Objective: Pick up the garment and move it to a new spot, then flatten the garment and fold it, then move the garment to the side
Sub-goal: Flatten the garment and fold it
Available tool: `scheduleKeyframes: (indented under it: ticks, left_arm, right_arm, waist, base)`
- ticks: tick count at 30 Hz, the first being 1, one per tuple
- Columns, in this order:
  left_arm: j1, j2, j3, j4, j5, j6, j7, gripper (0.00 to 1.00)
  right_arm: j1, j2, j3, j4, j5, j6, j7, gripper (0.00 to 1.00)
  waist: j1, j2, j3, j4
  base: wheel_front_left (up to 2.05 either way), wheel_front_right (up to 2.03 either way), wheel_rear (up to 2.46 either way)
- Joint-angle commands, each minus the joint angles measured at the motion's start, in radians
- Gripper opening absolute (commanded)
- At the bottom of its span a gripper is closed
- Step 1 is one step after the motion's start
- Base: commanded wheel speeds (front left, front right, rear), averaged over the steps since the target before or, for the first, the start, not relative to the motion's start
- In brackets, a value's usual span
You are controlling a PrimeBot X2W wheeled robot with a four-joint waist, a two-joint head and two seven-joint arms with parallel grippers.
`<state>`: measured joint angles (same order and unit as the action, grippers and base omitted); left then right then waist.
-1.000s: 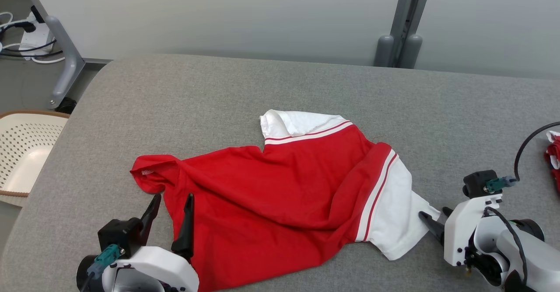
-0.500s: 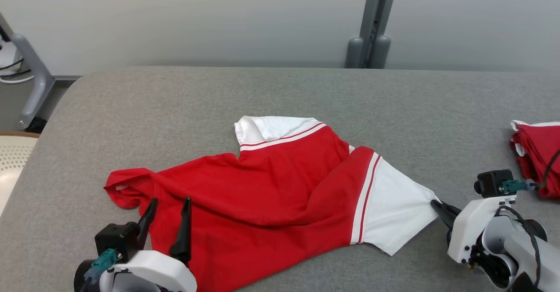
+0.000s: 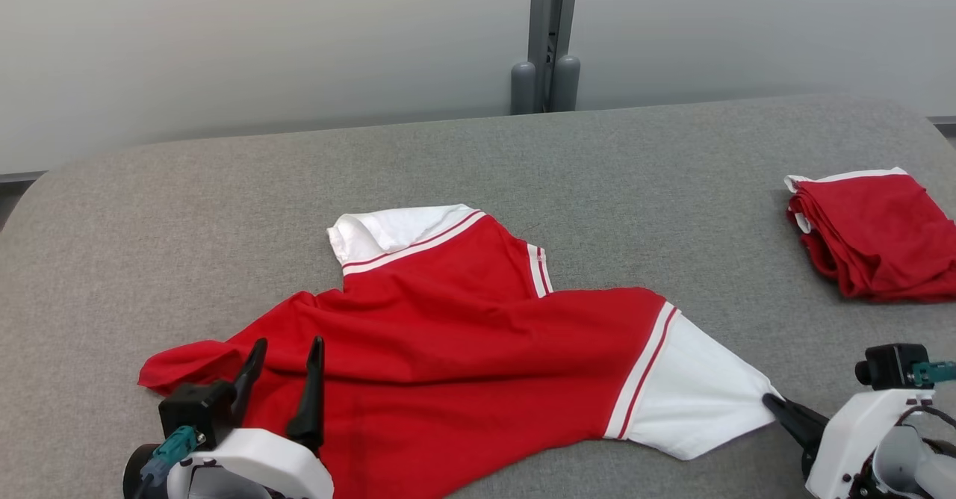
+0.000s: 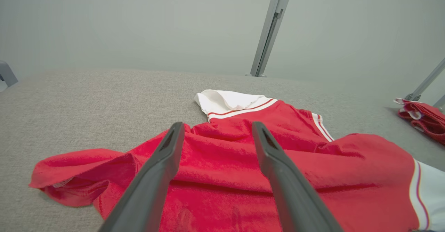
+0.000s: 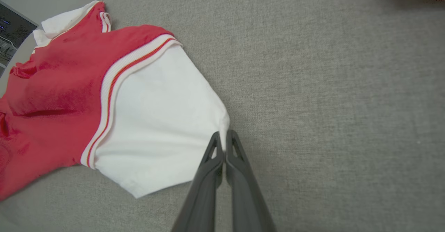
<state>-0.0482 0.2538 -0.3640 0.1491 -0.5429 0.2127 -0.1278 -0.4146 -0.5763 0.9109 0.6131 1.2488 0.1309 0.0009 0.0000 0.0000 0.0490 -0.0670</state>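
Head view, one grey bench carrying everything. Count: one garment spread out, one folded red stack at the far right of the bench and well apart from it (number of pieces in the stack not discernible), two grippers. Garment is a red shirt with two white sleeves, lying near the front middle of the bench, with its body rumpled in long ridges and its left end bunched and curled under. Right gripper has its fingers pressed together on the tip of the near white sleeve, and the cloth is drawn to a point there. Left gripper hangs over the rumpled left part of the garment with fingers apart, holding nothing; whether it touches the cloth cannot be told. Judgement: flattening step in hand, folding not yet begun. Next move probably calls for the right gripper to open and let go of the white sleeve, while the left gripper stays where it is, open. Risk: one layer slipping free.
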Motion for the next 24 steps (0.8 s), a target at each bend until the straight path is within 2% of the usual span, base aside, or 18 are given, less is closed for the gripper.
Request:
scheduleKeyframes:
  ticks: [1,4,5,6,7,14,18,19,24]
  left_arm:
    - [-0.006,0.009,0.003,0.000,-0.002,0.005,-0.002,1.00]
    - [-0.006,0.010,0.003,0.002,-0.003,0.006,0.000,1.00]
    - [-0.006,0.011,0.003,0.003,-0.004,0.006,0.001,1.00]
    - [-0.006,0.011,0.002,0.004,-0.005,0.007,0.001,1.00]
    - [-0.007,0.011,0.001,0.004,-0.006,0.005,0.003,1.00]
    - [-0.013,0.013,-0.007,0.008,-0.008,0.006,0.010,1.00]
    - [0.002,0.017,-0.005,0.007,-0.012,0.010,0.009,1.00]
    - [0.004,0.016,-0.011,0.005,-0.010,0.008,0.012,1.00]
    - [-0.013,0.012,-0.019,-0.004,-0.007,0.005,0.012,1.00]
  right_arm:
    - [0.028,-0.017,-0.014,-0.020,0.014,0.000,0.012,0.00]
    - [0.057,-0.037,-0.034,-0.046,0.026,0.000,0.028,0.00]
    - [0.070,-0.045,-0.043,-0.056,0.029,0.000,0.036,0.06]
    - [0.080,-0.050,-0.052,-0.068,0.026,0.000,0.042,0.47]
    - [0.085,-0.051,-0.064,-0.081,0.024,0.000,0.038,1.00]
    - [0.114,-0.060,-0.156,-0.176,-0.006,0.000,0.011,1.00]
    - [0.110,-0.081,-0.234,-0.244,-0.046,0.000,-0.040,1.00]
    - [0.090,-0.072,-0.268,-0.247,-0.090,0.000,-0.057,1.00]
    - [-0.008,0.005,-0.298,-0.211,-0.217,0.000,-0.031,1.00]
  waist:
    - [0.0000,0.0000,0.003,-0.003]
    - [0.0000,0.0000,0.004,-0.005]
    - [0.0000,0.0000,0.004,-0.005]
    - [0.0000,0.0000,0.004,-0.004]
    - [0.0000,0.0000,0.003,-0.003]
    - [0.0000,0.0000,-0.012,0.037]
    - [0.0000,0.0000,-0.021,0.071]
    - [0.0000,0.0000,-0.024,0.090]
    - [0.0000,0.0000,-0.015,0.151]
  base:
    - [0.00,0.00,0.00]
    - [0.00,0.00,0.00]
    - [0.00,0.00,0.00]
    - [0.00,0.00,0.00]
    - [0.00,0.00,0.00]
    - [0.00,0.00,0.00]
    - [0.00,0.00,0.00]
    - [0.00,0.00,0.00]
    - [0.00,0.00,0.00]
